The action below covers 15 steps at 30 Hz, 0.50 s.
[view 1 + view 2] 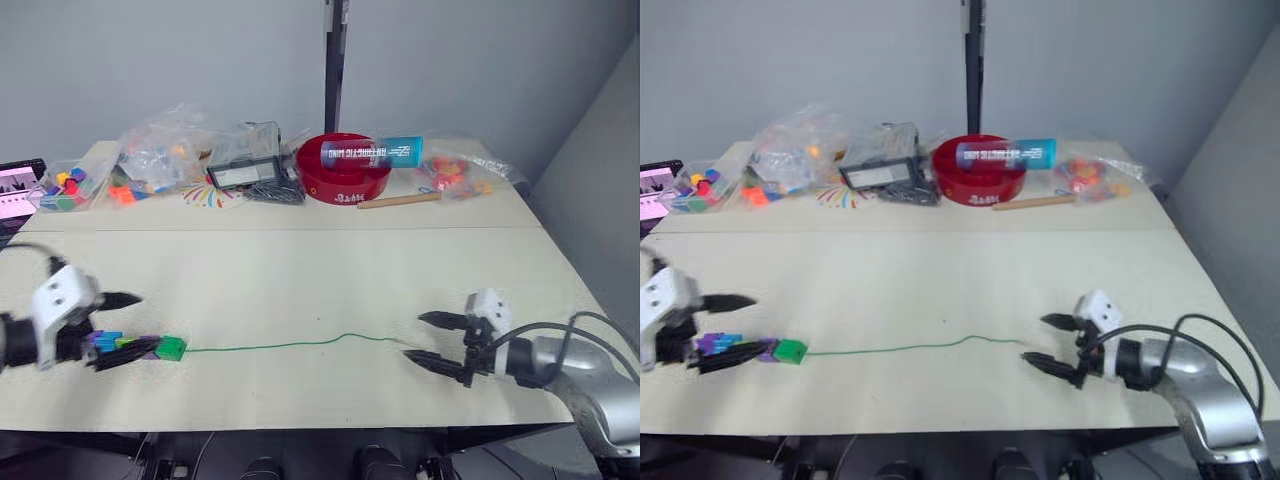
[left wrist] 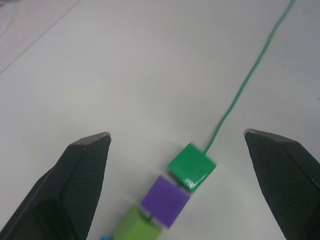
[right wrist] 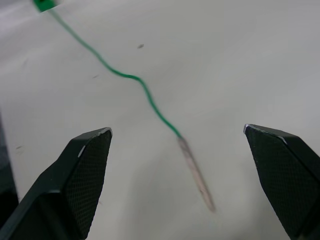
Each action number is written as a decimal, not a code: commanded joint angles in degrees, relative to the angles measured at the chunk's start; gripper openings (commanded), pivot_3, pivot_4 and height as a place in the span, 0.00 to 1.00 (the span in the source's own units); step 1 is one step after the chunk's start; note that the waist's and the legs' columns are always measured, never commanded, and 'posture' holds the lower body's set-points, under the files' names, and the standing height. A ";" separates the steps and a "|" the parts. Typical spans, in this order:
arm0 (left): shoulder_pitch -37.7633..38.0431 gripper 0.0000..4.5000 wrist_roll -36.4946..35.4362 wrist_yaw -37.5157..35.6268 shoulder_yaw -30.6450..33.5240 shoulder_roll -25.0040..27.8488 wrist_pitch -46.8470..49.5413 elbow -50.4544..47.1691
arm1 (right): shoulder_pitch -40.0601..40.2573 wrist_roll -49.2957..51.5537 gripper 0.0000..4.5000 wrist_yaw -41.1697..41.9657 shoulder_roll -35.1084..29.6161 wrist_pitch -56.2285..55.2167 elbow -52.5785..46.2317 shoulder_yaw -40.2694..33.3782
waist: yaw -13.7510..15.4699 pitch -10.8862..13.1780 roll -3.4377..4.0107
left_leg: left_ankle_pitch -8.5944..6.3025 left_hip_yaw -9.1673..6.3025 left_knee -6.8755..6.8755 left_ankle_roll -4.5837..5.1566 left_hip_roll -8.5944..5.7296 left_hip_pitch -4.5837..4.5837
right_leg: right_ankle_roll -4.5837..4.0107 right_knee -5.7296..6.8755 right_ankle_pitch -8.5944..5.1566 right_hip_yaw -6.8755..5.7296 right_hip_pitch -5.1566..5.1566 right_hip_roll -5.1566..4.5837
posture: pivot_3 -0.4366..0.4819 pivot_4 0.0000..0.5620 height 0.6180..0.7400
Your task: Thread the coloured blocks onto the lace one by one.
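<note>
Several coloured blocks sit in a row on the lace at the table's left front: a dark green block [image 2: 191, 166] at the end, then purple [image 2: 165, 200], light green [image 2: 136, 226], and a sliver of blue. My left gripper [image 1: 130, 327] is open around this row, touching nothing. The lace [image 1: 290, 345], a thin green string, runs right from the dark green block [image 1: 171, 347] across the table. Its pale stiff tip [image 3: 196, 173] lies flat on the table between the open fingers of my right gripper [image 1: 413, 336], apart from both.
Along the table's back edge stand a red bowl [image 1: 343, 175] with a blue tube [image 1: 372, 152] across it, a wooden stick [image 1: 400, 200], a clear box [image 1: 243, 160], and clear bags of mixed pieces [image 1: 160, 150]. A screen [image 1: 18, 188] sits at the far left.
</note>
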 commanded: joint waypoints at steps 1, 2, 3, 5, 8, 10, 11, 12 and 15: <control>3.60 1.00 -3.97 1.83 6.75 -2.53 -1.39 0.07 | 1.82 1.05 0.99 -2.12 0.30 -1.96 0.22 -4.76 | 0.03 0.03 -0.12 | 0.00 -0.01 0.00 0.00 0.00 0.00 | -0.01 0.02 0.00 -0.01 0.02 0.00 | 0.48 0.27 0.92; 4.66 1.00 -4.46 2.29 7.36 -3.06 -1.54 0.24 | 2.45 1.25 0.99 -2.25 0.32 -2.16 0.55 -5.38 | 0.13 0.04 -0.22 | 0.00 -0.02 0.00 -0.01 0.00 0.01 | -0.03 0.02 0.02 -0.02 0.03 0.00 | 0.48 0.27 0.92; 6.05 1.00 -4.33 2.36 7.77 -3.52 -2.60 1.06 | 3.01 1.18 0.99 -2.63 0.46 -2.60 1.09 -6.03 | 0.23 0.04 -0.25 | 0.04 -0.03 0.00 -0.07 0.00 0.02 | -0.06 0.02 0.03 -0.03 0.05 0.00 | 0.48 0.27 0.92; 9.29 1.00 -3.77 2.58 9.06 -5.00 -6.06 5.54 | 5.45 1.26 0.99 -3.35 1.12 -3.78 3.08 -8.72 | 0.31 0.04 -0.25 | 0.11 -0.03 0.01 -0.20 -0.01 0.10 | -0.06 0.01 0.04 -0.02 0.15 -0.01 | 0.48 0.27 0.92; 11.67 1.00 -4.27 3.80 9.75 -6.26 -8.95 11.15 | 9.49 1.16 0.99 -3.30 1.79 -5.78 5.29 -11.26 | 0.19 0.03 -0.26 | 0.12 0.02 0.01 -0.21 0.00 0.19 | -0.06 0.01 0.03 0.00 0.20 0.00 | 0.48 0.27 0.92; 12.38 1.00 -4.50 4.24 9.05 -6.48 -10.74 12.93 | 10.99 0.51 0.99 -3.07 1.78 -7.35 6.33 -11.40 | 0.11 0.03 -0.33 | 0.12 0.03 0.00 -0.21 0.00 0.16 | -0.06 0.01 0.03 0.00 0.17 0.00 | 0.48 0.27 0.92; 12.66 1.00 -4.62 4.39 8.70 -6.50 -11.42 13.40 | 11.28 0.40 0.99 -3.14 1.76 -7.90 6.71 -11.43 | 0.09 0.04 -0.39 | 0.12 0.03 0.00 -0.21 0.00 0.16 | -0.06 0.01 0.03 0.00 0.17 0.01 | 0.48 0.27 0.92; 12.90 1.00 -4.87 4.59 8.27 -6.62 -11.72 13.62 | 11.40 0.63 0.99 -3.15 1.76 -8.12 7.08 -11.47 | 0.04 0.04 -0.42 | 0.13 0.03 0.01 -0.22 0.01 0.18 | -0.06 0.02 0.03 0.00 0.18 0.01 | 0.48 0.27 0.92; 13.46 1.00 -4.94 5.34 6.77 -7.27 -13.72 14.76 | 12.11 0.49 0.99 -3.23 1.85 -9.36 7.85 -11.22 | -0.01 0.03 -0.42 | 0.16 0.10 0.01 -0.28 0.02 0.30 | 0.00 0.02 0.03 0.02 0.26 0.00 | 0.48 0.27 0.92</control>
